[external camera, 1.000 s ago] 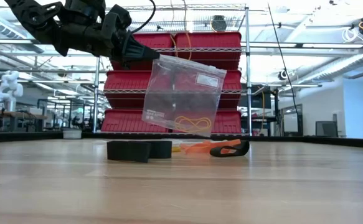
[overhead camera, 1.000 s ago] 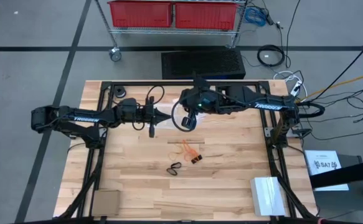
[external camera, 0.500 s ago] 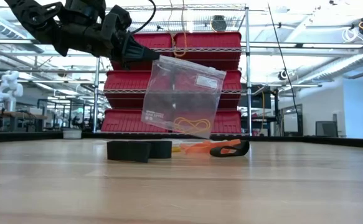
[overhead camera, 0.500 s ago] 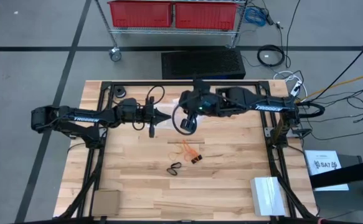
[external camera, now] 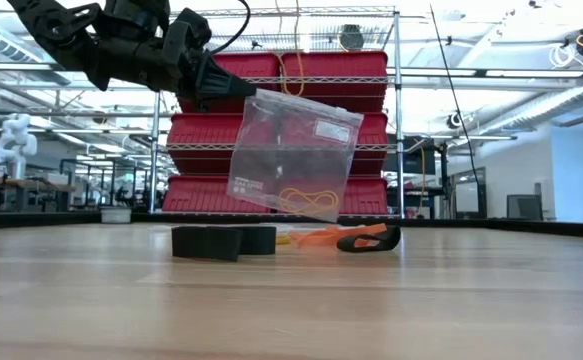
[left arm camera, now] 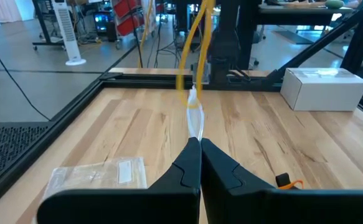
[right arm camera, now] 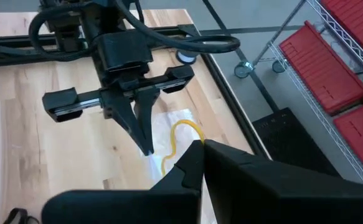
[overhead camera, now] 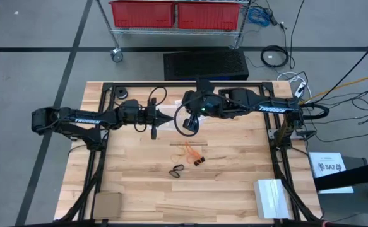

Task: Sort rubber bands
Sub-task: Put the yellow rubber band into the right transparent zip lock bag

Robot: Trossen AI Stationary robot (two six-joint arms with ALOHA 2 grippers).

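Your left gripper (external camera: 233,92) pinches the bag (external camera: 293,155) by one corner; your right gripper (right arm camera: 198,148) is closed beside its mouth, a tan band (external camera: 306,197) inside. Keep the bag steady while you put the yellow band from your right gripper into it.

The high view looks straight down on the whole table (overhead camera: 139,183); the low view sits at tabletop height, facing the red bins (external camera: 301,130). Both wrist views, seemingly facing each other, share the clear bag (external camera: 291,155).
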